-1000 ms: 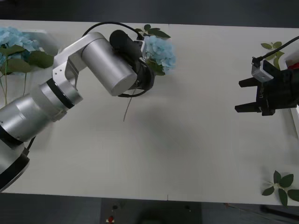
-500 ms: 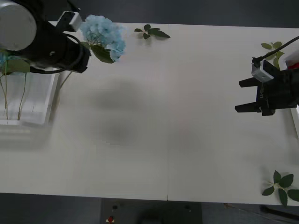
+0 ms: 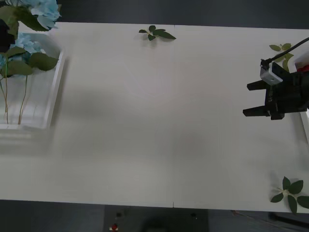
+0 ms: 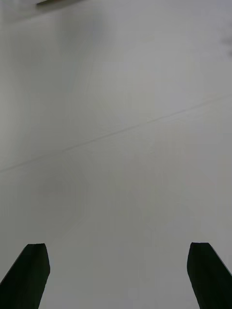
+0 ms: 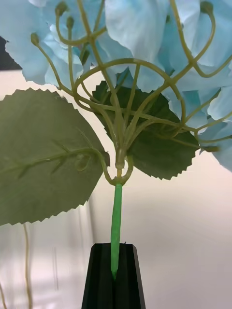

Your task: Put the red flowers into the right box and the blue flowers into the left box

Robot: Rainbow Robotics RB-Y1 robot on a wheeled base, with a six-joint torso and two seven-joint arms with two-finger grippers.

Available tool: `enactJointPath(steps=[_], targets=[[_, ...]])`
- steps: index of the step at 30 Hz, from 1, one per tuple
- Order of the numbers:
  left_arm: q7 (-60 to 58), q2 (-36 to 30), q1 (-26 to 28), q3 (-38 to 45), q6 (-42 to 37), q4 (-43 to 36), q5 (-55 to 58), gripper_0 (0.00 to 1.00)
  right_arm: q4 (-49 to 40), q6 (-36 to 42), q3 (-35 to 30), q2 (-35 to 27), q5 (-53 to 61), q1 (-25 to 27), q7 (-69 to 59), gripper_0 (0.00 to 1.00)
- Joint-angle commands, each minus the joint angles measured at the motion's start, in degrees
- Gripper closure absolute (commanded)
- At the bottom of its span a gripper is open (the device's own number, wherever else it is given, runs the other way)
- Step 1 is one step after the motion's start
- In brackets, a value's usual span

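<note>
Over the left box, at the table's far left corner, the left gripper held one of the blue flowers by its green stem, the black fingers pressed flat together on it just below the fork where the leaves branch off. Gripping so near the head probably kept the top-heavy cluster from swinging about while it was carried. In the front view that bloom showed beside the far end of the left box, so the flower was not yet set down; the likely next step was to lower it among the others and let go.

Inside the left box, other blue flowers lay with their heads toward the far rim and their thin stems running toward the near rim, lined up lengthwise so that several fit side by side.

Well away from the left box, at the opposite edge of the table, the right gripper waited with its jaws wide apart and nothing between them, hovering over bare table. Behind it a sliver of the right box showed, with a speck of red in it that was too small to identify as the red flowers. Three loose leaf sprigs lay apart from the left box: one at the far edge, one near the right box, one at the near right corner.
</note>
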State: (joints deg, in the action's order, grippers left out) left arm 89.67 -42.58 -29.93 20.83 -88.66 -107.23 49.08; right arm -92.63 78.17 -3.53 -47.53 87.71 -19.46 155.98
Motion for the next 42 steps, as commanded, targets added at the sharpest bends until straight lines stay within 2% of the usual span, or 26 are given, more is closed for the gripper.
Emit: enactJointPath(steps=[1, 6, 9, 15, 21, 32, 36, 42], targets=[[2.44, -3.04, 4.0, 1.93, 6.92, -1.49, -1.0, 1.0, -0.89, -0.12, -0.95, -2.48, 0.45, -1.02, -0.98, 0.17], [3.32, -4.44, 9.1, 3.6, 17.12, 2.38, -1.97, 1.0, -0.89, -0.12, -0.95, -2.48, 0.45, -1.02, -0.98, 0.17], [6.49, -4.88, 10.24, 4.22, 21.86, 5.98, -2.5, 1.0, -0.89, -0.12, -0.95, -2.48, 0.45, -1.02, -0.98, 0.17], [12.02, -5.15, 10.33, 6.06, 27.66, 13.89, -3.02, 1.0, -0.89, -0.12, -0.95, -2.48, 0.45, -1.02, -0.98, 0.17], [12.2, -5.5, 9.98, 4.04, 36.45, 21.18, -3.64, 1.0, -0.89, -0.12, -0.95, -2.48, 0.45, -1.02, -0.98, 0.17], [11.32, -5.5, 9.45, -5.71, 57.02, 34.72, -2.85, 1.0, -0.89, -0.12, -0.95, -2.48, 0.45, -1.02, -0.98, 0.17], [10.35, -5.5, 9.37, -9.49, 61.85, 37.8, -1.97, 1.0, -0.89, -0.12, -0.95, -2.48, 0.45, -1.02, -0.98, 0.17], [3.5, -5.23, 9.37, -16.26, 70.99, 42.37, -0.56, 1.0, -0.89, -0.12, -0.95, -2.48, 0.45, -1.02, -0.98, 0.17]])
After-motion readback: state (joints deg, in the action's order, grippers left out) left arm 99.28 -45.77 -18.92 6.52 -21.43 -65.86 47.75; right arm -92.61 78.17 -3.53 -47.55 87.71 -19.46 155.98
